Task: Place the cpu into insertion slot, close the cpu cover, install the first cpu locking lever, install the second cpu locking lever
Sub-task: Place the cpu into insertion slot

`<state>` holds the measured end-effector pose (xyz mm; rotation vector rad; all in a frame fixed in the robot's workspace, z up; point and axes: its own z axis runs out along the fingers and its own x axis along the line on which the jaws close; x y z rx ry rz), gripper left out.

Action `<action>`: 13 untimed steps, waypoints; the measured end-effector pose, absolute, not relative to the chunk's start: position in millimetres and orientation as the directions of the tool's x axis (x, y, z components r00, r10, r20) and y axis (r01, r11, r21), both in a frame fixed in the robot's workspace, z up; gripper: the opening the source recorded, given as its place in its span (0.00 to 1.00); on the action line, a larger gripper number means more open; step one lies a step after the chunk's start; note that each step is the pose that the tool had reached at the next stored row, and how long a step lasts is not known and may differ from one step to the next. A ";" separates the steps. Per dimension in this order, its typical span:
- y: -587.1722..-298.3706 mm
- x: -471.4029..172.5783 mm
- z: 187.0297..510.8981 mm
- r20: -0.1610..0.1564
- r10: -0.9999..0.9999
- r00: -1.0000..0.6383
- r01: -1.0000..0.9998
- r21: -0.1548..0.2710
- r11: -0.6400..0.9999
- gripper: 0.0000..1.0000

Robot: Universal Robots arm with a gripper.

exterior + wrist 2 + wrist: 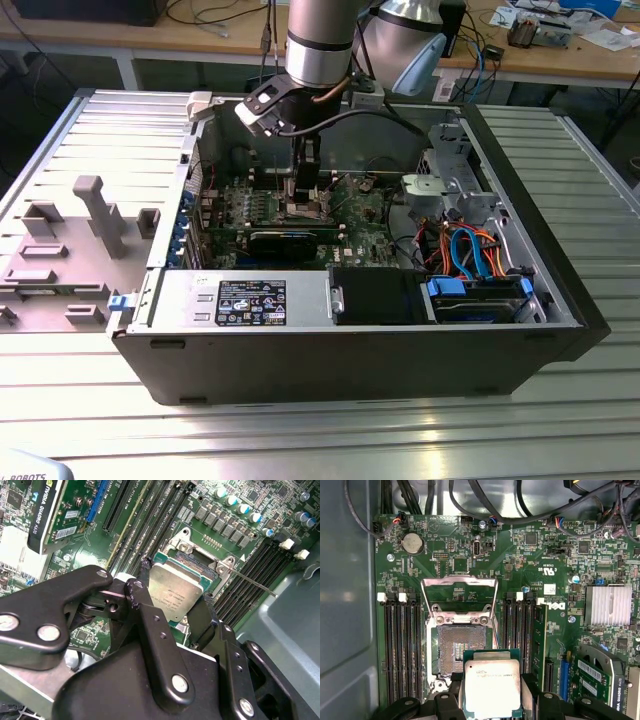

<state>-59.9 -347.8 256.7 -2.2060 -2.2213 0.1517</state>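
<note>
Arm (318, 40) reaching straight down, claw (175, 594) clamped on the cpu (492, 687)

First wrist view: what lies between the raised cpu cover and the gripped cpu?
The empty insertion slot, between cpu cover and cpu, in the first wrist view.

This is a robotics lab or electronics workshop. An open computer case (350, 340) lies on a ribbed metal table (300, 430) beneath a robot arm (318, 40). Wooden workbenches (580, 60) strewn with cables stand at twelve o'clock in the exterior view, and a grey parts fixture (70, 250) sits at nine.
</note>
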 end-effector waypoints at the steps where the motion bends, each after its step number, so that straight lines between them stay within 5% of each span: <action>1: -347.8 -59.9 256.6 -0.063 0.998 -0.009 0.997 -0.074 0.004 0.55; 13: -347.8 -59.9 256.5 -0.063 0.998 0.002 0.997 -0.074 -0.007 0.55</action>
